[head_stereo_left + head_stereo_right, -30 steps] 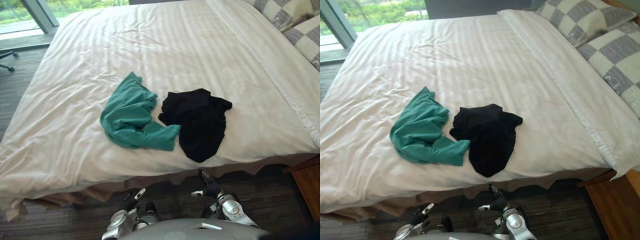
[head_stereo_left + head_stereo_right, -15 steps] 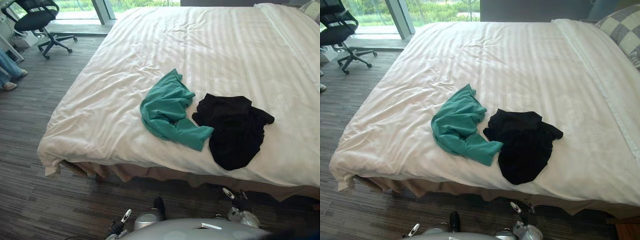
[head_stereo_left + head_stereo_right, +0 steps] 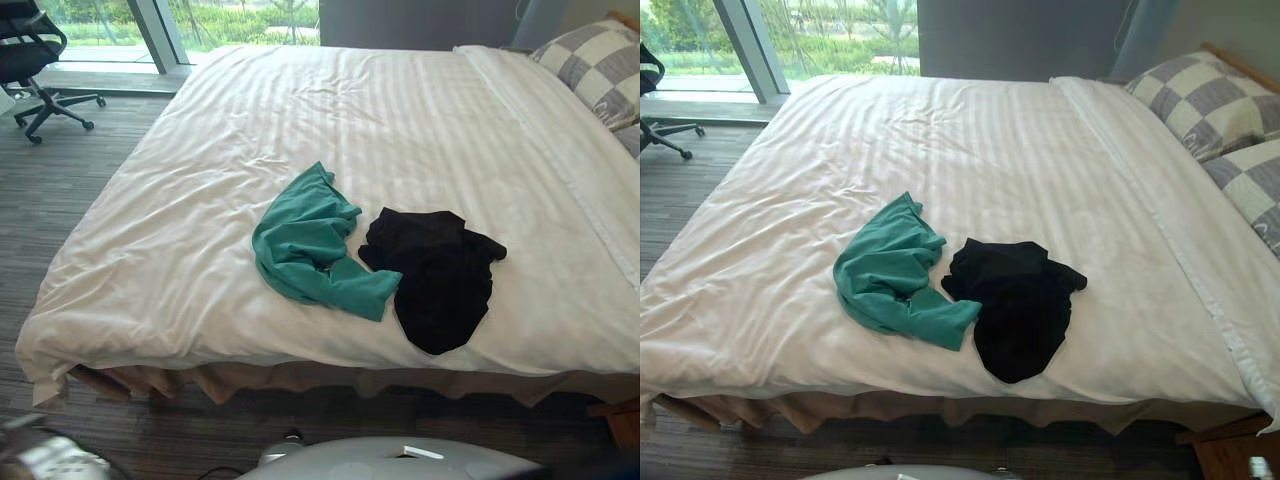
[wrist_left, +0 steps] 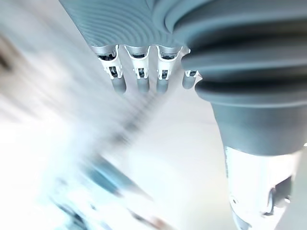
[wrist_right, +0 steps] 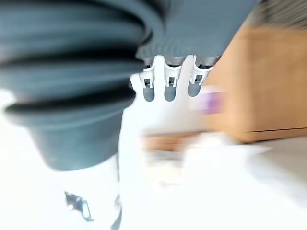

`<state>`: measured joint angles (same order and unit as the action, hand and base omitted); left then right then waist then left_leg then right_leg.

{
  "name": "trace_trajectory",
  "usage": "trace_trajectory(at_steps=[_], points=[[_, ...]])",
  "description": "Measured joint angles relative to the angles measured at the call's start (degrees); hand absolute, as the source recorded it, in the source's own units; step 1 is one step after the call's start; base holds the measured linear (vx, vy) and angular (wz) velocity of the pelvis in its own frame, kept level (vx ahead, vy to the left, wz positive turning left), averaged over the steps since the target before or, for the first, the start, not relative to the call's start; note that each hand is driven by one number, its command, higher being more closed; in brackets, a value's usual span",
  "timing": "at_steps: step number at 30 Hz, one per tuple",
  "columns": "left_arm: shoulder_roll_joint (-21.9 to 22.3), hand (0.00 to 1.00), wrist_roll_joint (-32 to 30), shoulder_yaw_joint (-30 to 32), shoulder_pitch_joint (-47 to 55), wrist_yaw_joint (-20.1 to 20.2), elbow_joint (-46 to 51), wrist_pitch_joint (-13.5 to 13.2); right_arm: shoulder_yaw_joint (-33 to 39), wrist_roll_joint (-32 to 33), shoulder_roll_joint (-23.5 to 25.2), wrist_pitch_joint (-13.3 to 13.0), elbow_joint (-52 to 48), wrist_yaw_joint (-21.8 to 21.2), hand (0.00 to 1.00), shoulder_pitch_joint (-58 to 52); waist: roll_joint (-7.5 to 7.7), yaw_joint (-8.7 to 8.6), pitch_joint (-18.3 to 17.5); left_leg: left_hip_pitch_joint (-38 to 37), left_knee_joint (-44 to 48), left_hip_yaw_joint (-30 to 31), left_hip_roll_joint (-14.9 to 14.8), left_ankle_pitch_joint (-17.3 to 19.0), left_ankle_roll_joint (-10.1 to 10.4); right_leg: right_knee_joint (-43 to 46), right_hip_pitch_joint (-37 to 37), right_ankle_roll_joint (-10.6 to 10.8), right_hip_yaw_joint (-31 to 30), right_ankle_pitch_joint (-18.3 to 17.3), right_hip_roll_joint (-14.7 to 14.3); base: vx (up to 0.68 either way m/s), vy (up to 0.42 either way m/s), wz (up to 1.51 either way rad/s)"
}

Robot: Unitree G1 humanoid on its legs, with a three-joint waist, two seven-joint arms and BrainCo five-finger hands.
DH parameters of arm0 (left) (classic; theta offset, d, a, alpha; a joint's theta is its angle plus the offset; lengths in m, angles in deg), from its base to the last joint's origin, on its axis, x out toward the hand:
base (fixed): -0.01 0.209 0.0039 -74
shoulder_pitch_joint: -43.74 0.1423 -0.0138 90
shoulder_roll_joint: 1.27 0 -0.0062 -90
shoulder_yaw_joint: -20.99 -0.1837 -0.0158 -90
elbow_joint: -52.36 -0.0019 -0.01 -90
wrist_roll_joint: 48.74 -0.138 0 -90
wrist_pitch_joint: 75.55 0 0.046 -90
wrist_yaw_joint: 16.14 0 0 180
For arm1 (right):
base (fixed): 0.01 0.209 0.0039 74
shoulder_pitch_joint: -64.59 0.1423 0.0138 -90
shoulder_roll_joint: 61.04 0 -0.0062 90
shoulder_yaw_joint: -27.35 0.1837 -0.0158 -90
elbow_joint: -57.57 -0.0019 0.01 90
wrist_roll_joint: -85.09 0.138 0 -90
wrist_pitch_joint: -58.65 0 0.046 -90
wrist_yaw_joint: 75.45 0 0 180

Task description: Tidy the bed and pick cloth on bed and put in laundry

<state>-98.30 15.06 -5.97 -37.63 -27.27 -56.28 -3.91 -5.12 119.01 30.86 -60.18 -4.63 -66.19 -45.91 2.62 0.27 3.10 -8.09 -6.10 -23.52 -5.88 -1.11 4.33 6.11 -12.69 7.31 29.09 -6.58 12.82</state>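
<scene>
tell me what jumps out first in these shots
A teal-green cloth and a black cloth lie crumpled side by side, edges meeting, near the close edge of the white bed. At the bed's far right sit checked pillows, and a black office chair stands by the window at far left.

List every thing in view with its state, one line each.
duvet: spread, lightly wrinkled
black cloth: crumpled on the duvet near its front edge
green cloth: crumpled, one edge touching the black cloth
pillows: lying flat, side by side
office chair: upright on the floor
left hand: open, holding nothing
right hand: open, holding nothing
</scene>
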Motion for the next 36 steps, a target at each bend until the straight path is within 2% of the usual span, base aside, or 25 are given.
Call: trace_trajectory(at_steps=[2, 4, 5, 6, 7, 8, 9, 11, 13, 14, 15, 16, 17, 19, 21, 22, 23, 24, 26, 28, 30, 35, 36], points=[[-7.4, 0.00, 5.4, 2.7, -0.7, 5.4, 0.6, -1.9, 6.2, -1.1, -6.2, -0.3, 0.4, -1.8, 0.00, 0.6, 0.92, 0.54, -1.0, 0.3, 0.0, 0.4, 0.4, 0.1, 0.2, -0.1, 0.2, 0.0, -0.1, 0.0, -0.1, 0.06, 0.008, 0.03], [-11.3, 0.00, 9.3, 2.3, -0.7, 9.4, -1.6, -3.2, 7.9, -2.8, -10.5, -0.2, 0.7, -2.4, 0.00, 2.0, 1.11, 0.61, -1.1, 0.8, 0.1, 0.8, 0.6, -0.4, -0.4, -0.4, 0.4, 0.0, -0.2, 0.0, 0.0, 0.05, -0.009, 0.10], [-13.5, 0.00, 12.0, 1.1, -1.5, 13.2, -3.6, -5.9, 7.7, -5.5, -13.8, 1.1, 0.9, -1.9, 0.00, 3.4, 1.14, 0.58, -1.1, 1.1, 0.1, 1.3, 0.8, -0.5, -0.5, -0.5, 0.5, 0.0, -0.2, 0.0, 0.0, 0.04, -0.012, 0.08], [-14.6, 0.00, 12.7, 0.9, -2.5, 13.7, -4.1, -6.0, 7.3, -6.7, -15.3, 1.8, 1.1, -1.7, 0.00, 4.2, 1.15, 0.62, -1.1, 1.2, 0.1, 1.6, 0.9, -0.7, -0.5, -0.6, 0.5, 0.0, -0.3, 0.0, 0.0, 0.03, -0.017, 0.10], [-17.8, 0.00, 14.5, 0.0, -5.0, 13.8, -5.9, -6.4, 6.3, -8.5, -18.4, 3.2, 1.9, -1.1, 0.00, 5.9, 1.16, 0.60, -1.1, 1.1, 0.3, 2.0, 1.0, -1.1, -0.7, -0.8, 0.5, 0.0, -0.3, 0.0, 0.0, 0.03, -0.019, 0.11], [-22.9, 0.00, 14.0, -1.6, -7.6, 12.8, -10.3, -6.4, 4.3, -8.8, -22.0, 4.6, 3.9, -1.2, 0.00, 8.5, 1.14, 0.59, -1.1, 1.1, 0.4, 2.1, 1.0, -1.4, -0.8, -1.1, 0.7, 0.0, -0.7, 0.0, -0.1, 0.02, -0.026, 0.08], [-25.9, 0.00, 12.8, -2.5, -8.7, 11.4, -12.9, -5.7, 2.9, -8.8, -23.7, 5.1, 5.3, -1.5, 0.00, 9.6, 1.10, 0.67, -1.1, 1.1, 0.4, 2.0, 1.0, -1.5, -0.8, -1.2, 0.7, 0.0, -1.1, 0.0, -0.2, 0.00, 0.000, 0.00], [-35.5, 0.00, 6.4, -7.5, -11.9, 10.3, -23.5, -1.4, -4.2, -8.6, -28.1, 5.3, 8.7, -2.9, 0.00, 12.7, 0.46, 0.59, -1.3, 1.1, 0.4, 2.0, 1.0, -1.7, -0.9, -1.5, 0.8, 0.0, -1.8, 0.0, -0.2, -0.02, -0.032, -0.06], [-37.1, 0.00, 1.1, -9.8, -12.4, 11.3, -25.4, 0.8, -8.0, -8.6, -28.3, 4.8, 8.7, -3.9, 0.00, 14.2, -0.32, 0.51, -1.7, 1.2, 0.4, 1.8, 1.1, -1.7, -0.9, -1.5, 1.1, 0.0, -2.4, 0.0, -0.2, -0.02, -0.013, -0.07], [-36.9, 0.00, -6.5, -12.3, -12.4, 13.6, -25.8, 2.1, -10.9, -9.0, -27.7, 4.5, 6.8, -4.8, 0.00, 14.7, -0.90, 0.49, -1.7, 1.3, 0.4, 1.8, 1.2, -1.8, -1.0, -1.5, 1.2, 0.0, -3.2, 0.0, -0.1, 0.00, 0.000, 0.00], [-36.6, 0.00, -9.6, -13.5, -12.4, 14.1, -25.7, 2.3, -11.5, -9.9, -27.0, 4.4, 5.8, -5.2, 0.00, 14.6, -1.53, 0.44, -1.5, 1.5, 0.3, 1.8, 1.2, -1.8, -1.0, -1.6, 1.4, 0.0, -3.2, -0.1, -0.1, -0.04, -0.012, 0.03], [-35.3, 0.00, -16.2, -15.7, -12.3, 15.2, -24.7, 2.5, -13.0, -12.8, -25.5, 4.2, 2.9, -6.0, 0.00, 14.2, -1.88, 0.09, -1.8, 2.3, 0.3, 1.8, 1.2, -2.0, -1.1, -1.6, 2.1, 0.0, -3.2, -0.1, -0.1, -0.04, -0.020, 0.04], [-33.5, 0.00, -20.2, -17.2, -12.3, 15.8, -22.9, 2.5, -14.0, -14.9, -24.1, 4.2, 0.5, -6.8, 0.00, 13.9, -2.46, -0.18, -1.7, 2.7, 0.3, 1.8, 1.2, -2.3, -1.2, -1.6, 2.5, 0.0, -3.3, -0.1, -0.1, -0.04, -0.022, 0.04], [-28.4, 0.00, -28.4, -21.4, -12.3, 15.7, -17.5, 2.4, -17.4, -18.7, -21.0, 4.4, -4.5, -8.3, 0.00, 13.9, -2.74, -0.96, -1.5, 3.1, 0.3, 1.7, 1.2, -2.7, -1.2, -1.7, 2.9, 0.0, -3.7, -0.1, -0.2, -0.01, -0.008, -0.04], [-21.0, 0.00, -37.9, -30.1, -11.3, 14.4, -9.7, 3.0, -23.0, -22.2, -16.8, 5.2, -10.3, -10.1, 0.00, 14.0, -3.00, -1.44, -1.5, 3.0, 0.2, 1.0, 0.9, -3.0, -1.2, -1.7, 3.4, 0.0, -4.9, -0.1, -0.4, -0.03, -0.020, -0.20], [-18.8, 0.00, -39.8, -32.3, -10.9, 14.3, -7.4, 3.3, -24.3, -23.1, -15.9, 5.5, -11.4, -10.6, 0.00, 14.1, -2.92, -1.48, -1.4, 3.0, 0.2, 0.7, 0.8, -3.1, -1.2, -1.7, 3.4, 0.0, -5.4, -0.1, -0.4, -0.03, -0.021, -0.25], [-14.5, 0.00, -43.3, -36.2, -10.1, 13.3, -3.5, 4.2, -26.4, -24.3, -14.3, 6.6, -14.1, -11.0, 0.00, 14.0, -3.08, -2.19, -0.9, 2.9, 0.2, 0.3, 0.7, -3.2, -1.2, -1.7, 3.5, 0.0, -6.4, -0.1, -0.5, -0.02, -0.013, -0.16], [-12.6, 0.00, -44.7, -37.8, -9.8, 13.0, -2.2, 4.6, -27.4, -24.7, -13.5, 7.0, -15.5, -11.2, 0.00, 14.0, -2.82, -2.51, -0.4, 2.9, 0.2, 0.3, 0.7, -3.4, -1.2, -1.6, 3.6, 0.0, -6.5, -0.1, -0.5, -0.04, -0.021, -0.13], [-6.6, 0.00, -52.6, -44.3, -9.3, 10.6, 0.5, 7.2, -31.4, -26.9, -10.4, 8.6, -20.1, -11.4, 0.00, 14.0, -1.93, -3.34, 1.2, 2.9, 0.1, -1.4, 0.1, -3.8, -1.2, -1.1, 5.0, 0.0, -8.5, 0.0, -0.9, -0.08, -0.015, -0.31], [-4.2, 0.00, -57.5, -47.8, -9.2, 9.8, 1.1, 9.4, -34.4, -27.6, -8.8, 9.8, -22.3, -11.5, 0.00, 13.9, -1.70, -3.77, 1.4, 2.9, 0.2, -3.0, -0.3, -3.9, -1.1, -0.9, 6.2, -0.2, -10.5, 0.3, -1.3, -0.05, -0.006, -0.53], [-3.9, 0.00, -61.2, -50.6, -9.4, 9.4, 2.8, 11.7, -38.8, -27.7, -8.3, 11.5, -24.0, -11.4, 0.00, 13.8, -1.91, -4.25, 1.5, 2.4, 0.1, -5.3, -0.8, -3.9, -1.1, -0.9, 7.3, -0.6, -13.0, 1.0, -1.9, -0.04, -0.007, -0.61], [-5.2, 0.00, -65.1, -50.8, -13.2, 10.7, 3.4, 16.4, -44.4, -27.9, -6.3, 15.7, -27.1, -9.6, 0.00, 11.5, -4.84, -5.65, 3.5, 0.8, 0.0, -9.2, -1.9, -4.1, -0.8, -1.0, 8.0, -0.9, -17.2, 2.0, -3.1, -0.08, -0.025, -0.38], [-5.4, 0.00, -65.1, -50.8, -13.6, 11.1, 3.4, 16.8, -45.0, -27.9, -6.1, 16.1, -27.1, -9.4, 0.00, 11.0, -5.06, -5.68, 3.6, 0.8, 0.0, -9.5, -2.1, -4.2, -0.7, -1.1, 8.1, -0.9, -17.5, 2.1, -3.3, -0.11, -0.048, -0.30]])
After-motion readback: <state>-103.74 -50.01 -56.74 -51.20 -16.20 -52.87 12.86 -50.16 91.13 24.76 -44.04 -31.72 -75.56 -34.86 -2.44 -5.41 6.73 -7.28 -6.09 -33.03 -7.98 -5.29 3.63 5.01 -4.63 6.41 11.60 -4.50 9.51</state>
